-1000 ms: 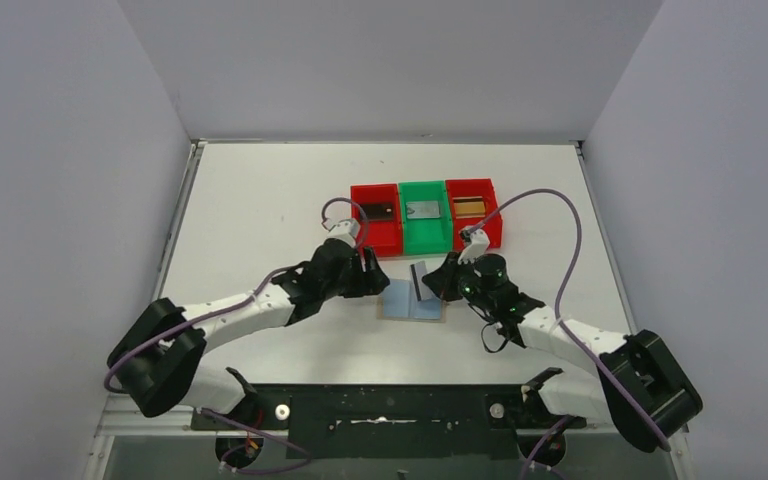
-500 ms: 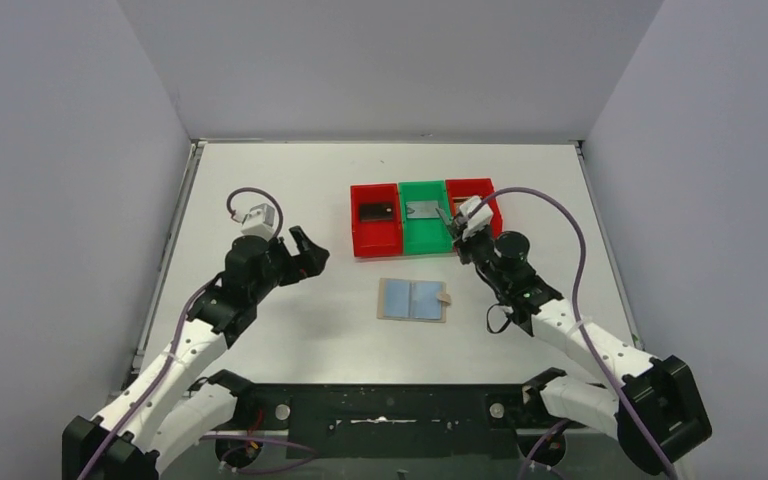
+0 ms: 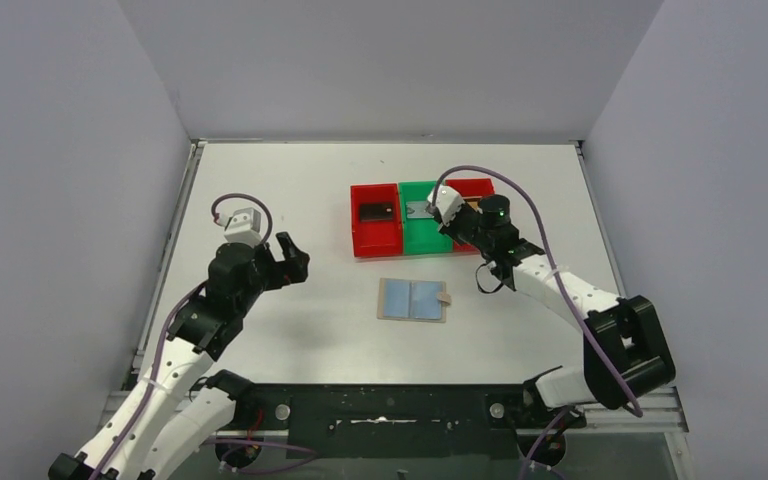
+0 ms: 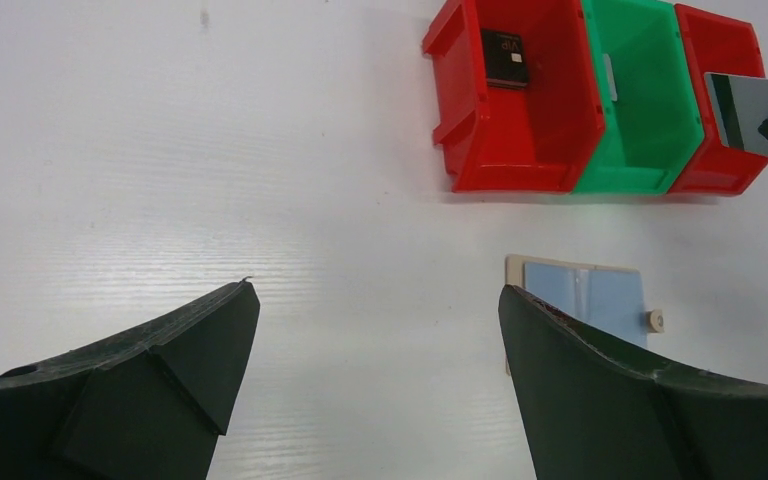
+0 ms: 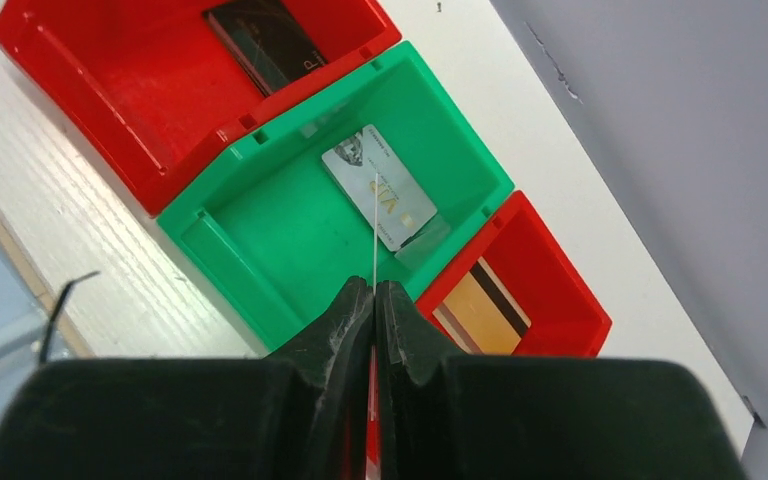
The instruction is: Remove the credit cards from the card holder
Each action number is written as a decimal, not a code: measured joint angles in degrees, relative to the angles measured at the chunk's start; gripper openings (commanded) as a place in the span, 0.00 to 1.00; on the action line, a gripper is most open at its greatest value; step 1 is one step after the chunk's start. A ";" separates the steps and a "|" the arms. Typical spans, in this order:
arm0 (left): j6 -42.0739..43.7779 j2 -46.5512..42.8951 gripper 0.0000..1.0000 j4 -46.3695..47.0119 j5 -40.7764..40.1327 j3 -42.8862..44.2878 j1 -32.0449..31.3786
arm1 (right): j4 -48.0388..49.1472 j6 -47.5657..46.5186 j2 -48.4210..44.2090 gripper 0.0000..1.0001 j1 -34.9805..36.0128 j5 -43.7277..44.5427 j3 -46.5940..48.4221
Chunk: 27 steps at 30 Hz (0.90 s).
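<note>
White tabletop [image 3: 280, 190] with open card holder [image 3: 413, 300], grey walls [image 3: 70, 150] around.

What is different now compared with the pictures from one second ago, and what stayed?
The right gripper, shut on a grey card, carried it from the card holder to above the bins. The left gripper drew back leftward from the holder and is open. The card holder, the bins and the cards in them stayed put.

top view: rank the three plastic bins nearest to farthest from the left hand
1. Red plastic bin at the left end, closest to the left hand.
2. Green plastic bin, in the middle.
3. Red plastic bin at the right end, farthest.
</note>
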 measured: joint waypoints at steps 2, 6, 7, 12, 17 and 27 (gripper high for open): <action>0.39 -0.24 0.94 -0.35 -0.59 0.00 0.00 | -1.95 -2.75 2.67 0.00 -0.28 -1.05 2.21; 0.90 -0.48 0.94 -1.07 -1.62 0.00 0.00 | -6.82 -8.74 7.52 0.00 -0.31 -2.75 8.07; 1.01 -0.50 0.94 -1.22 -1.81 0.00 0.00 | -7.63 -10.34 8.68 0.00 -0.33 -2.95 9.38; 1.33 -0.70 0.94 -1.51 -2.62 0.00 0.00 | -10.25 -18.34 14.05 0.00 -0.33 -3.43 13.31; 1.36 -0.74 0.94 -1.77 -2.78 0.00 0.07 | -10.64 -25.03 18.60 0.00 -0.31 -3.69 16.11; 1.36 -0.63 0.94 -1.84 -2.78 0.00 0.44 | -10.82 -30.82 22.23 0.00 -0.04 -3.80 19.54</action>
